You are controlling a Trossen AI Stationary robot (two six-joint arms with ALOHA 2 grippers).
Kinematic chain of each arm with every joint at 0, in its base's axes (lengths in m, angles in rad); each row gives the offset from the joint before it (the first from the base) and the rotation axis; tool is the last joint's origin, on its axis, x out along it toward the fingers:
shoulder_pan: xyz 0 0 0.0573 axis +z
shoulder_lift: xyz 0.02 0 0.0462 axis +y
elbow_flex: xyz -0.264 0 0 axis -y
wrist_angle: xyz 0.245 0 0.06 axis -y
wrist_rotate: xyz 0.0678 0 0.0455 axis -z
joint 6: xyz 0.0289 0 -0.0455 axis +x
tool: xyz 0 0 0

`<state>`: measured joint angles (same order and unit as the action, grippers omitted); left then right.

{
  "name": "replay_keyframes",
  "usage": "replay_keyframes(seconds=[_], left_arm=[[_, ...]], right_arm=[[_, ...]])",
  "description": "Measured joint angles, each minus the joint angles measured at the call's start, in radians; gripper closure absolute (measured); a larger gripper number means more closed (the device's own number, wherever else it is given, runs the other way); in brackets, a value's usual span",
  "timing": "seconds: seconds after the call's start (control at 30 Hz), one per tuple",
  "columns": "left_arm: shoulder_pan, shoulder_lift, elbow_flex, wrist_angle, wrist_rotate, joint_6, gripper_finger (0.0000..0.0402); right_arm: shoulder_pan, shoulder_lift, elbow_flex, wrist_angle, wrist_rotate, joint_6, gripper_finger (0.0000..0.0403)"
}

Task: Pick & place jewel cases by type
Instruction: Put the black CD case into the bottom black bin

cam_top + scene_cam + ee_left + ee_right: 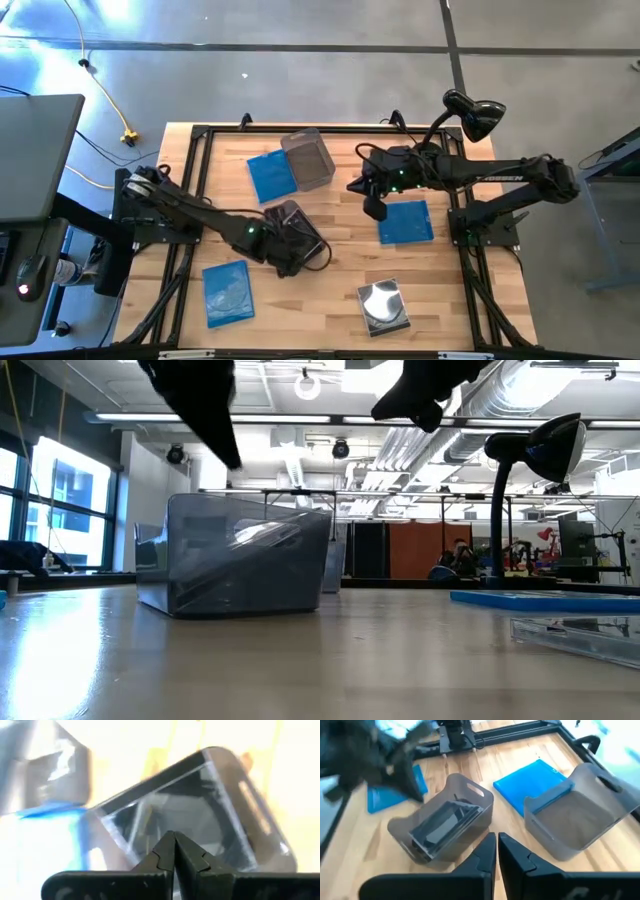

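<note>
A smoky-grey tub [298, 232] left of the table's middle holds dark jewel cases [440, 822], which lie slanted inside it. A second tub [307, 158] stands empty behind it. One blue jewel case [270, 176] lies beside the far tub. Another blue case [406, 222] lies at the right, and a third [227, 292] at the near left. A silver-faced case [383, 305] lies flat near the front. My left gripper [288, 262] hangs shut over the near tub. My right gripper [375, 208] is shut in the air, beside the right blue case.
A black desk lamp [476, 115] stands at the table's far right corner. A black metal frame [200, 135] runs along the table's edges. Bare wood [330, 290] lies between the near-left blue case and the silver-faced case.
</note>
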<state>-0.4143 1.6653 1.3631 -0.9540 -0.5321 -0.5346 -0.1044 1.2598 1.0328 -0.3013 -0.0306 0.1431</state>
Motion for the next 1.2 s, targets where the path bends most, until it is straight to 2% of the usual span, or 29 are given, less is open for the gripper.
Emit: replay_keyframes(seconds=[0.1, 0.2, 0.33, 0.43, 0.57, 0.73, 0.9, 1.03, 1.13, 1.2], left_arm=[[-0.021, 0.000, 0.098, -0.172, -0.077, -0.074, 0.0401], [-0.033, 0.000, 0.196, -0.385, -0.154, -0.143, 0.0401], [-0.026, -0.002, 0.301, -0.631, -0.183, -0.208, 0.0401], [-0.012, -0.054, 0.295, -0.586, -0.178, -0.155, 0.0401], [0.002, -0.132, 0.254, -0.617, -0.232, -0.188, 0.0401], [0.022, -0.215, 0.142, -0.411, -0.188, -0.126, 0.0401], [0.043, -0.219, 0.025, -0.105, -0.040, 0.101, 0.0401], [0.080, -0.209, -0.070, 0.215, 0.094, 0.240, 0.0401], [0.102, -0.204, -0.103, 0.380, 0.136, 0.277, 0.0401], [0.114, -0.204, -0.116, 0.395, 0.156, 0.279, 0.0401]], right_arm=[[0.035, -0.037, 0.000, -0.047, 0.045, -0.059, 0.0399], [0.094, -0.071, 0.000, -0.115, 0.135, -0.082, 0.0401], [0.197, -0.091, 0.000, -0.257, 0.238, -0.091, 0.0402], [0.274, -0.069, 0.000, -0.354, 0.325, -0.008, 0.0401], [0.371, -0.034, -0.001, -0.410, 0.332, 0.077, 0.0402], [0.515, -0.003, -0.001, -0.379, 0.273, 0.107, 0.0402], [0.658, 0.057, -0.001, -0.331, 0.263, 0.172, 0.0402], [0.745, 0.121, -0.001, -0.306, 0.181, 0.239, 0.0402], [0.825, 0.182, -0.001, -0.189, 0.128, 0.281, 0.0402], [0.888, 0.243, 0.001, -0.056, 0.128, 0.246, 0.0402]])
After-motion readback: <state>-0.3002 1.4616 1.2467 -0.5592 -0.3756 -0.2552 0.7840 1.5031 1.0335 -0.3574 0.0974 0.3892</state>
